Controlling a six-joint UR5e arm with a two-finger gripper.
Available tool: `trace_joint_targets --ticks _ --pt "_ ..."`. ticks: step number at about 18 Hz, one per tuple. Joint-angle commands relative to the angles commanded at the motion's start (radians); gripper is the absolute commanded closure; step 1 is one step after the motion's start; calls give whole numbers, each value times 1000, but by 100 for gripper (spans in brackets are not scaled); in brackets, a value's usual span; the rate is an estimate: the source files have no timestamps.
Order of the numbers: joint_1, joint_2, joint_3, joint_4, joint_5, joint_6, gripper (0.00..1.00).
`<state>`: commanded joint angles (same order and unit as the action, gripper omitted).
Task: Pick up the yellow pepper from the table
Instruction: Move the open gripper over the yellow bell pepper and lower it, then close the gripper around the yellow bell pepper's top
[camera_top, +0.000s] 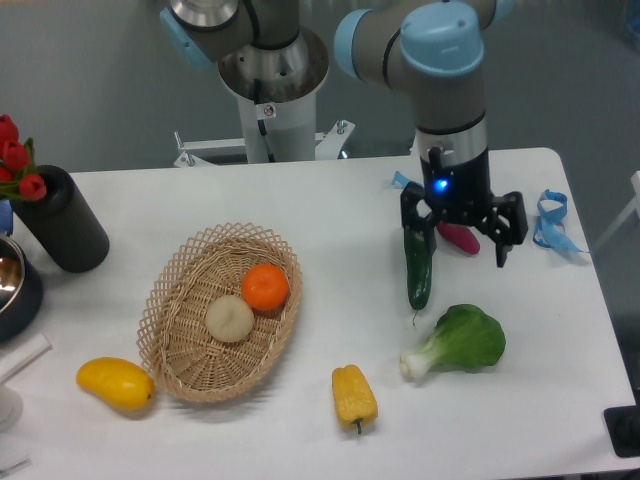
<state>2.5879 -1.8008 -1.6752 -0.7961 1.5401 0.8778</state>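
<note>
Pepper not yet reached

From the fixed camera, the gripper (462, 240) is seen spread wide and empty above the cucumber (418, 264), while the yellow pepper (353, 396) lies untouched at the table's (330, 200) front edge (well apart); approach, grasp and lift are all judged left.

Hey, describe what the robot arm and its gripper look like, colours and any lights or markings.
The arm is silver-grey tubing with light blue joint caps. Its wrist ends in a black section with a small glowing blue light. The black two-finger gripper has angular metal fingers. A small red-and-white sticker marks the grey base column.
</note>
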Motion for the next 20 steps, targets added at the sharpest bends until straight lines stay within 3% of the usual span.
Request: trace_joint_targets --ticks 6,12,17,20 --pt "-75 -110 92 0 0 -325 0" --pt "-121 -210 117 0 -2 -448 0" --pt "-144 -322 190 0 -61 -618 0" --pt "-144 -342 198 0 -80 -645 0"
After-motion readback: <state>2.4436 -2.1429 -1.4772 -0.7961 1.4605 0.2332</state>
